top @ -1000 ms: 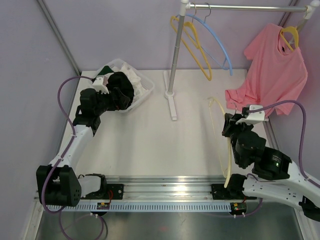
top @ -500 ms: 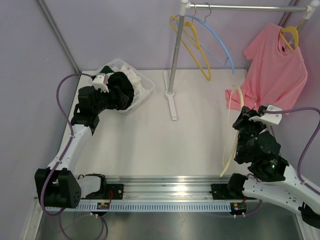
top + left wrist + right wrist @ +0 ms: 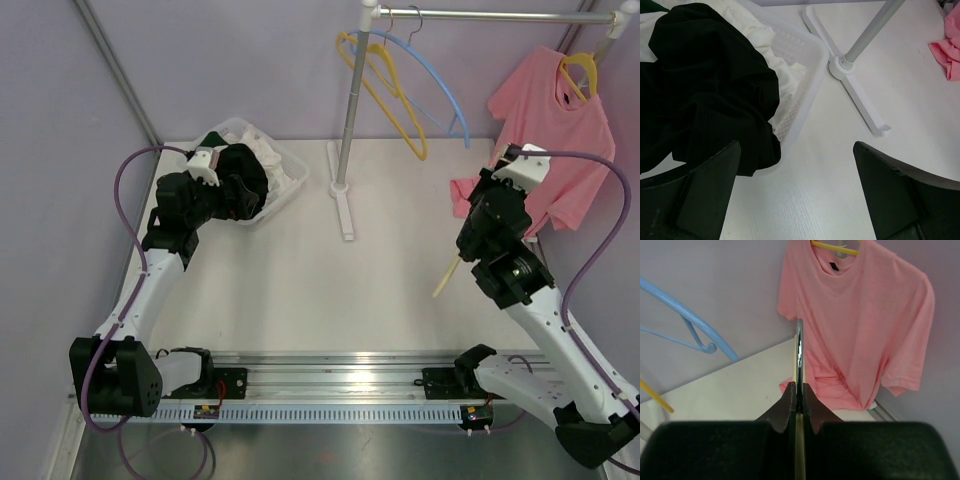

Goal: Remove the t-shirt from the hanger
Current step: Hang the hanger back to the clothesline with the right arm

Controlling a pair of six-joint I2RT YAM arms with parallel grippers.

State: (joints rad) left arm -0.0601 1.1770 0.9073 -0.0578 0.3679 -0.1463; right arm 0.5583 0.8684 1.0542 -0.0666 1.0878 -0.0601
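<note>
The pink t-shirt [image 3: 555,135] hangs on a yellow hanger [image 3: 580,72] at the right end of the rail; its hem trails on the table. The right wrist view faces the t-shirt [image 3: 860,325] and the yellow hanger [image 3: 835,247]. My right gripper [image 3: 490,203] is raised just left of the shirt, shut [image 3: 799,390] on a bare pale-yellow hanger [image 3: 446,280]. That hanger's metal hook [image 3: 799,347] sticks up between the fingers and its arm hangs below. My left gripper [image 3: 225,190] is open [image 3: 796,150] beside a basket, holding nothing.
A white basket [image 3: 288,165] at back left holds a black garment [image 3: 700,85] and white cloth. The rack post [image 3: 350,110] stands on a white foot [image 3: 860,95]. Bare blue [image 3: 435,85] and yellow [image 3: 385,95] hangers hang from the rail.
My right arm has swung up and to the right, carrying the pale-yellow hanger from near the table to beside the pink t-shirt. The left arm has stayed put.
</note>
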